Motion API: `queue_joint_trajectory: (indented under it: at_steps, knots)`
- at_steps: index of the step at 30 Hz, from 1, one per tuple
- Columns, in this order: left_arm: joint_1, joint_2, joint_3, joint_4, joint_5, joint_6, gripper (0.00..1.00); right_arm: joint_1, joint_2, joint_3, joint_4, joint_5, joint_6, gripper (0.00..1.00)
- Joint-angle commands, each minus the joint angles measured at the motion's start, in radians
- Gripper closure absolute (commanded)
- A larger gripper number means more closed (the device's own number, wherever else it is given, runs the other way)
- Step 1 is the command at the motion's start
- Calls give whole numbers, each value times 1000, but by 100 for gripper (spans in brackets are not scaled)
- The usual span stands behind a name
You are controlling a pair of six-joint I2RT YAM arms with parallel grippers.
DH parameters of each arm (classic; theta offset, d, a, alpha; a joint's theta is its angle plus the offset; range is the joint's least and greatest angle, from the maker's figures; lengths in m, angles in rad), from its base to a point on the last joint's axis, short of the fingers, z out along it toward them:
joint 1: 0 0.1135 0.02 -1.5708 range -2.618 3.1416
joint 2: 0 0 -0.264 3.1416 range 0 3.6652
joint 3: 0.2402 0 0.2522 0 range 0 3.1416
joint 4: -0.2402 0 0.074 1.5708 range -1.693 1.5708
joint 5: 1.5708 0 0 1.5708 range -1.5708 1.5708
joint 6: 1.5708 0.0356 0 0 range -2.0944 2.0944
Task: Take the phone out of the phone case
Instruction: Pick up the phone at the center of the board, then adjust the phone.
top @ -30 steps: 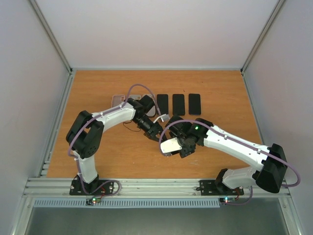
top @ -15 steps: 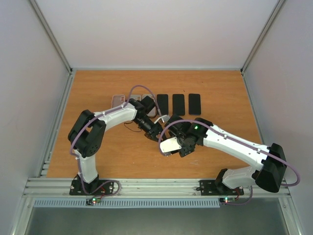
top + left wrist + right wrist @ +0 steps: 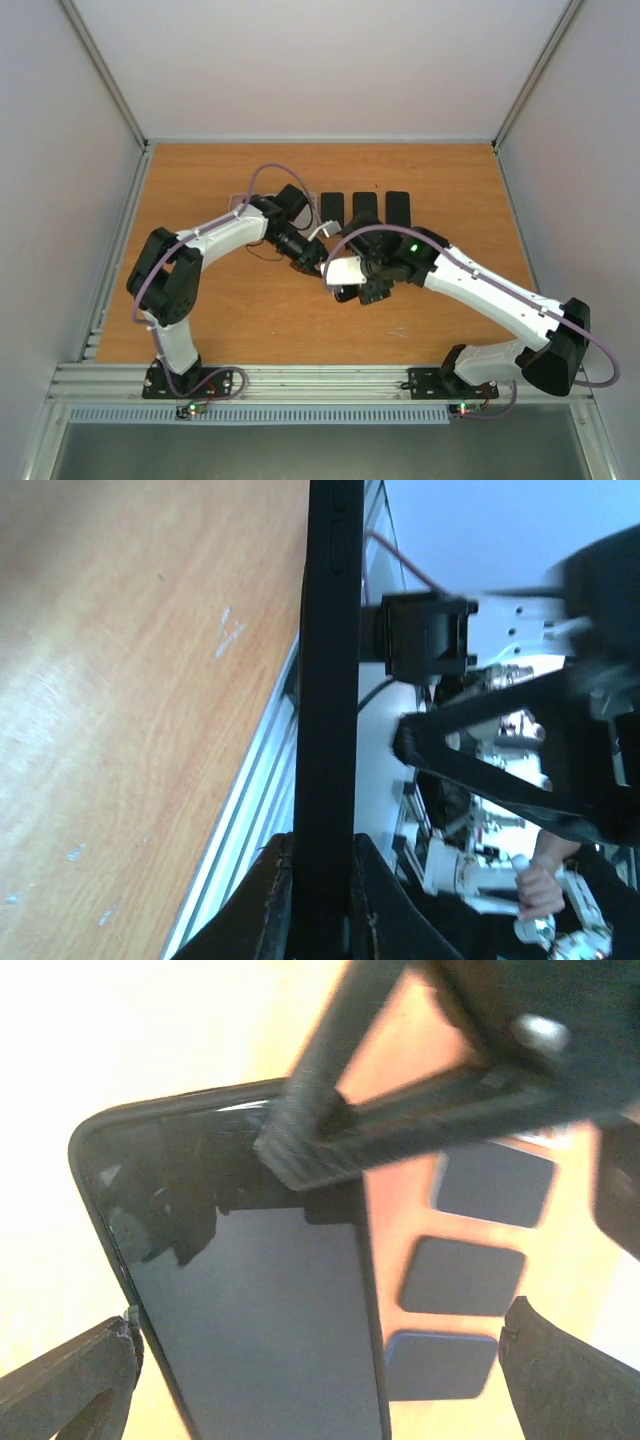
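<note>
Phone (image 3: 325,730) edge-on in closed left tool (image 3: 322,890); right tool (image 3: 320,1325) wide open, apparently around it

1. White links and black joints are seen along the left arm (image 3: 225,235) and right arm (image 3: 480,290).
2. A purple cable (image 3: 262,170) is looped behind each pincer.
3. A green light (image 3: 412,246) is lit behind the right pincer (image 3: 320,1320).

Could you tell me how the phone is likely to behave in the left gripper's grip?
Probably stiff: the phone stands out straight, edge-on, from the shut left gripper without sagging. Its glossy screen shows reflections, so it may be slippery. Held at one end only, it could pivot if pushed.
</note>
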Motion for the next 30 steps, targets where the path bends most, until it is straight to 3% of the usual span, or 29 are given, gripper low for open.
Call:
queue_joint_trajectory:
  at_steps: [1, 9, 14, 18, 23, 27, 30]
  knots:
    - [75, -98, -7, 172, 14, -99, 100, -90, -38, 134, 21, -72, 141, 2]
    - [162, -237, -6, 383, -56, -249, 100, -389, 26, 409, -93, -454, 502, 1]
    - [178, -369, -87, 662, -105, -428, 100, -576, 71, 501, -89, -730, 745, 2]
    - [181, -447, -152, 911, -153, -574, 100, -719, 84, 504, 36, -960, 1001, 1]
    - [183, -468, -175, 1139, -159, -748, 100, -831, 98, 400, 441, -1235, 1449, 8]
    - [183, -474, -171, 1247, -170, -856, 100, -831, 104, 287, 833, -1298, 1835, 11]
    - [183, -474, -171, 1284, -190, -898, 100, -830, 117, 180, 1217, -1285, 2170, 16]
